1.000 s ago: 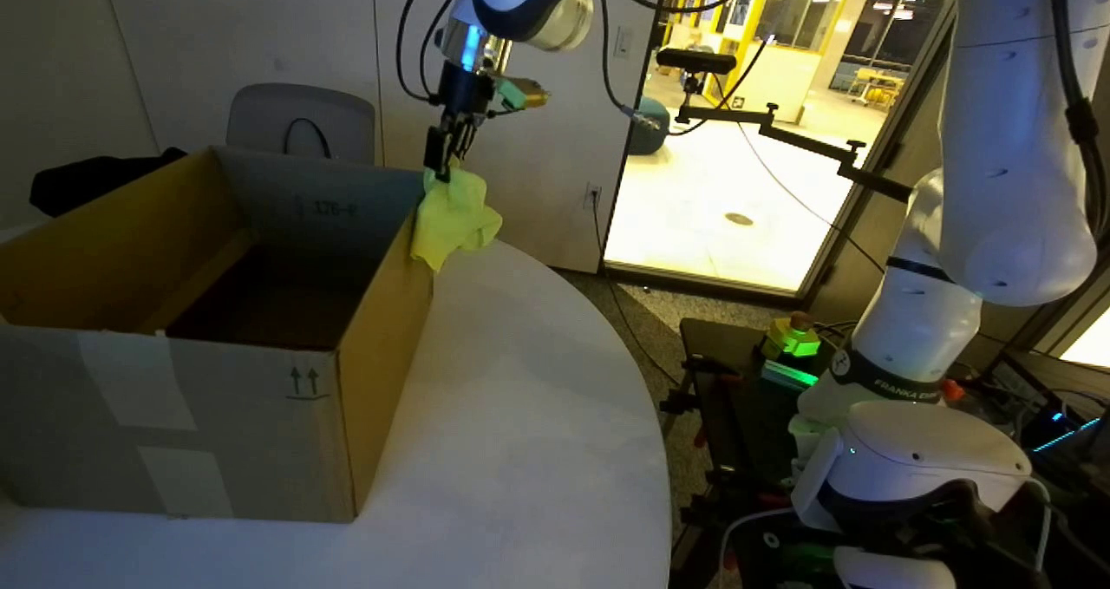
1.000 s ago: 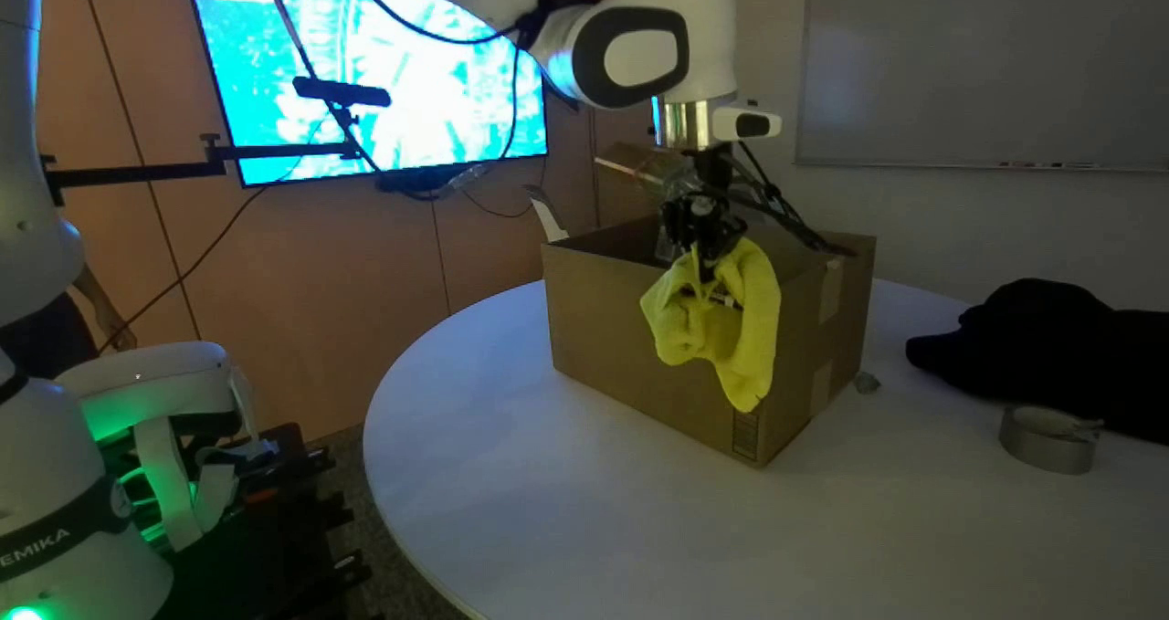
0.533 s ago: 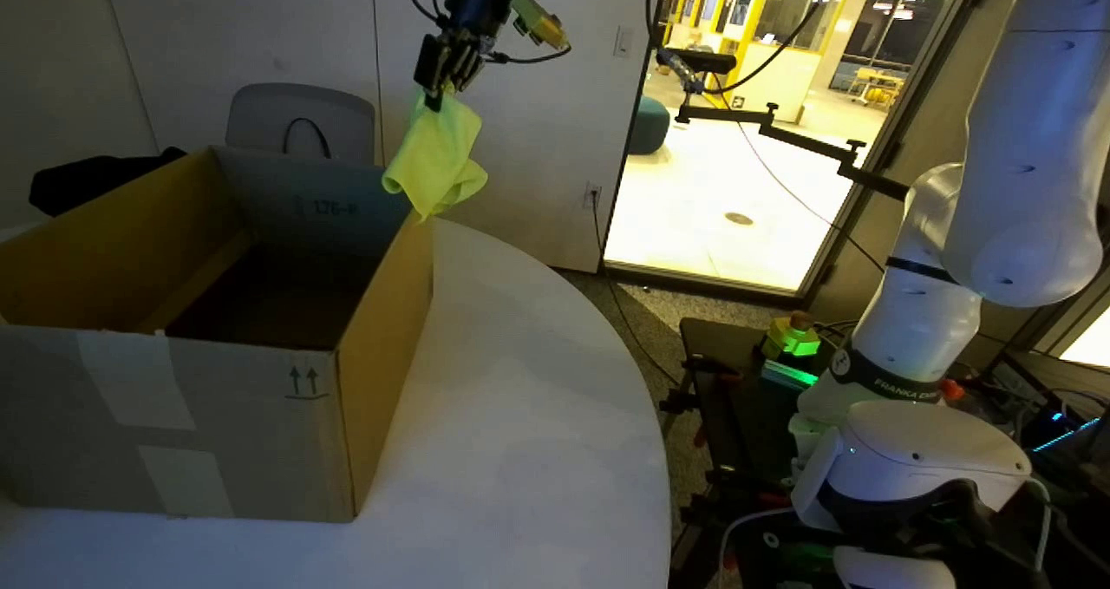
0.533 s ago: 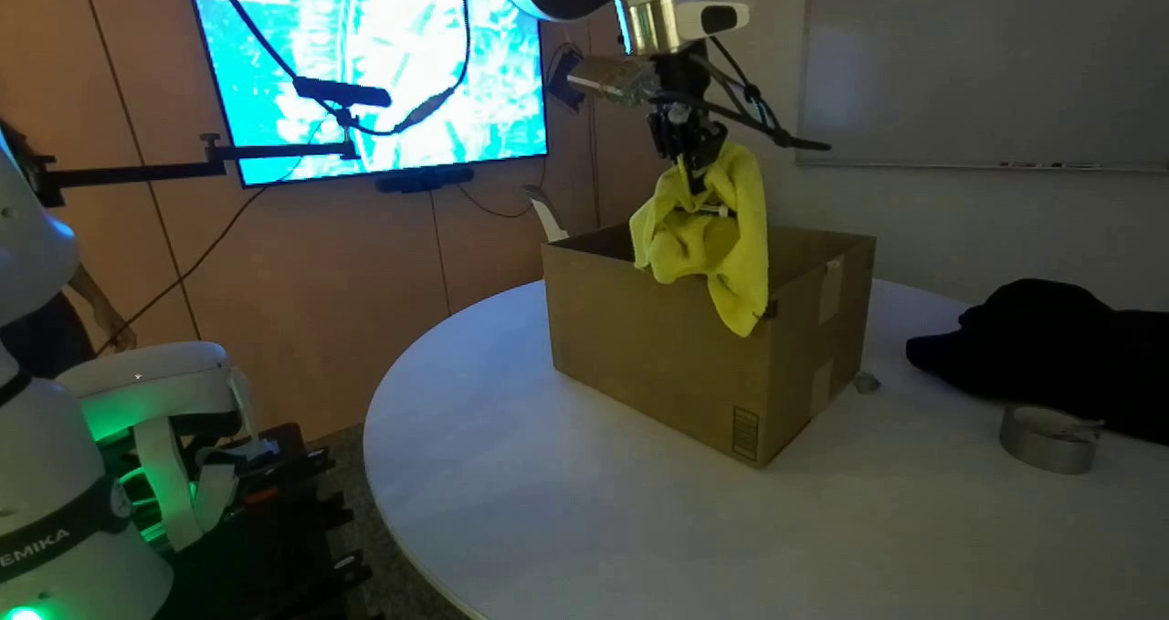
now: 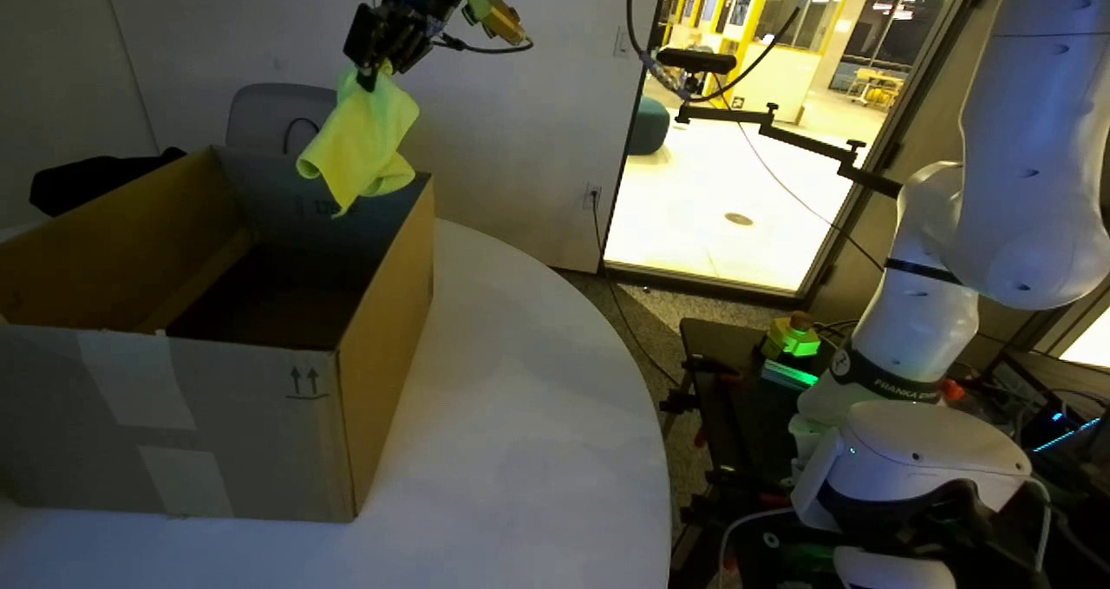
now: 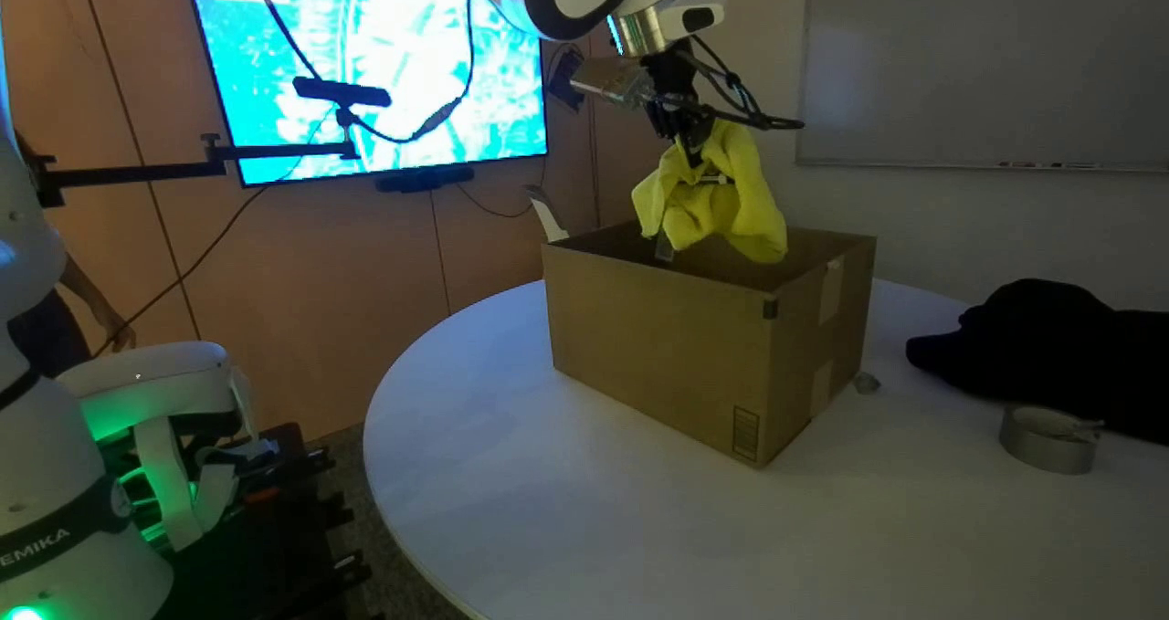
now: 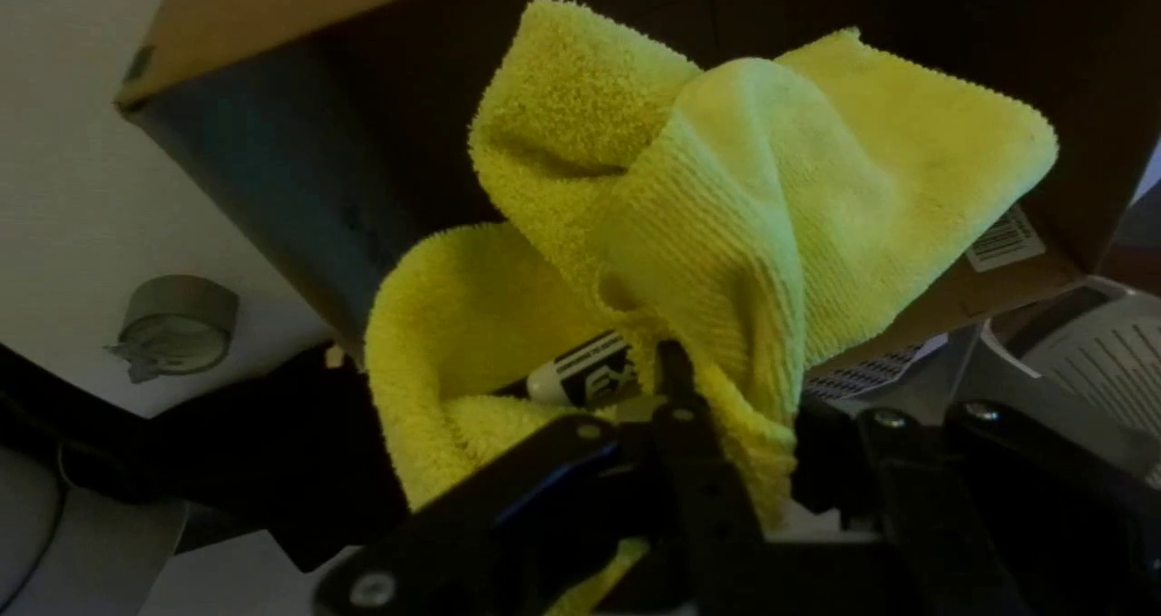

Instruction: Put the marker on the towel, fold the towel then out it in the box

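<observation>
My gripper [image 5: 373,77] is shut on the yellow towel [image 5: 360,142], which hangs bunched from the fingers. In the wrist view, folds of the towel [image 7: 717,199] lie between and around the fingers [image 7: 676,380]. The marker [image 7: 585,371], black and white, is tucked in a fold of the towel beside one finger; part of it is hidden. A bit of the marker [image 6: 717,180] also shows in an exterior view. The brown cardboard box [image 6: 658,346] stands open on the table. The gripper [image 6: 689,154] and towel are above the box's opening; the towel's lower edge is near rim height.
The box stands on a round white table [image 5: 520,450]. A roll of tape [image 6: 1050,442] and a black cloth [image 6: 1050,355] lie beside the box. A grey chair [image 5: 286,103] stands behind it.
The gripper has lifted the towel from outside the box's side wall, then carried it over the rim to above the opening. The box has not moved.
</observation>
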Robot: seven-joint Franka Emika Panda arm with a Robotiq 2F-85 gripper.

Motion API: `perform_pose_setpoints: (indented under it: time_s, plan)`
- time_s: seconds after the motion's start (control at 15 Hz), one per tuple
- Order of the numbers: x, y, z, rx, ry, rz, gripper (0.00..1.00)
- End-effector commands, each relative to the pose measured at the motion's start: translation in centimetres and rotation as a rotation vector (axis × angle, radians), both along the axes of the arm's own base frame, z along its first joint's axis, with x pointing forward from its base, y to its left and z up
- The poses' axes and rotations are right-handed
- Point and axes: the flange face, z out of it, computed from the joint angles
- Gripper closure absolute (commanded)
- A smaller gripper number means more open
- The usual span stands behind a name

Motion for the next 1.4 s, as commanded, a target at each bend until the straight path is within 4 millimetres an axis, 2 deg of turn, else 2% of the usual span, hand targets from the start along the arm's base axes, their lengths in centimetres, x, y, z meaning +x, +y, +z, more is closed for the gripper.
perform_pose_setpoints:
  time_s: [0.0, 0.13, 0.27, 0.33, 0.47, 0.6, 0.8, 1.0, 1.2, 1.33]
  plan:
    - [4.7, 3.2, -2.0, -0.006, 0.002, 0.045, 0.89]
    - [6.8, 4.7, -4.4, -0.011, 0.036, 0.079, 0.89]
    - [8.7, 6.1, -7.6, -0.022, 0.082, 0.108, 0.87]
    - [9.4, 6.3, -8.6, -0.029, 0.108, 0.122, 0.64]
    - [10.4, 6.6, -10.6, -0.047, 0.16, 0.155, 0.61]
    - [11.0, 6.7, -11.8, -0.067, 0.208, 0.184, 0.49]
    - [10.9, 6.5, -11.5, -0.085, 0.244, 0.217, 0.24]
    - [9.6, 5.9, -9.5, -0.09, 0.274, 0.23, 0.03]
    - [6.8, 4.0, -7.2, -0.083, 0.349, 0.214, 0.0]
    - [3.8, 2.4, -5.9, -0.056, 0.414, 0.211, 0.0]
